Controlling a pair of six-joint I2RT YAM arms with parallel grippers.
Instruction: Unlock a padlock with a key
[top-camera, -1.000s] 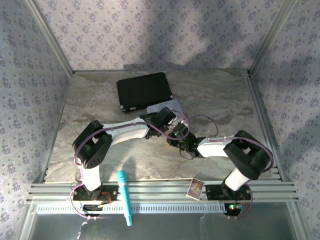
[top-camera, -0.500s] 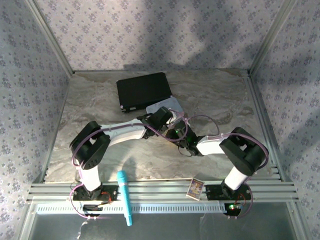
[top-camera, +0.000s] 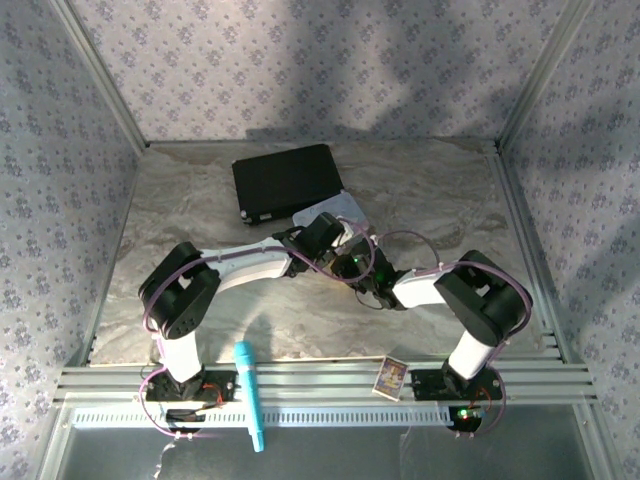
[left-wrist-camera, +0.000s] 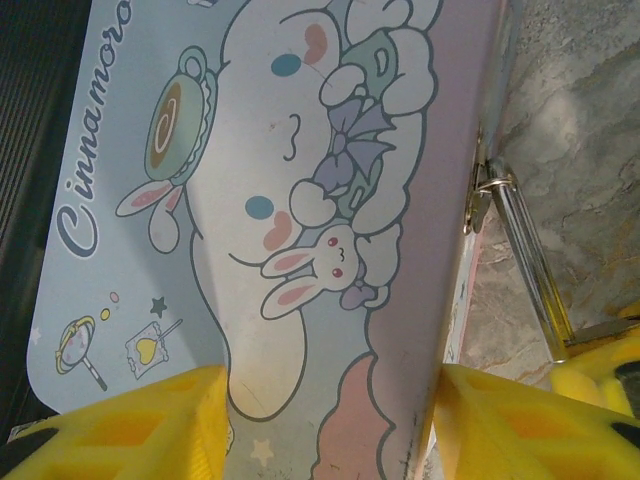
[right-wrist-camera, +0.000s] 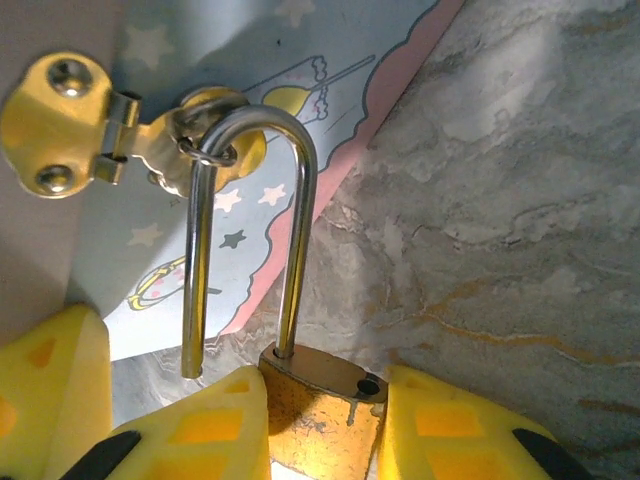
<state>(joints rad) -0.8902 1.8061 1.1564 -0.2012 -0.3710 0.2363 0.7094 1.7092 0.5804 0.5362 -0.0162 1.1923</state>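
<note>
The brass padlock (right-wrist-camera: 318, 420) is pinched between the yellow fingers (right-wrist-camera: 455, 425) of my right gripper (right-wrist-camera: 325, 400). Its silvery shackle (right-wrist-camera: 300, 200) stands open: one leg is out of the body, and the loop still hangs through the brass hasp ring (right-wrist-camera: 212, 150) of the pastel tin box (right-wrist-camera: 150, 250). My left gripper (left-wrist-camera: 330, 430) is part open at the tin box (left-wrist-camera: 300, 180), one finger (left-wrist-camera: 125, 430) over its lid and the other at its hasp edge. The shackle (left-wrist-camera: 530, 260) runs beside the box edge. In the top view both grippers (top-camera: 325, 235) (top-camera: 362, 270) meet at the box (top-camera: 338, 208). The key is out of view.
A black case (top-camera: 288, 180) lies just behind the tin box. On the front rail lie a teal pen (top-camera: 250, 395) and a small card box (top-camera: 390, 377). The marble tabletop (top-camera: 200, 200) stretches to patterned walls on three sides.
The right arm has pushed a little toward the box, and its elbow has shifted left and back. The left gripper has stayed on the tin box.
</note>
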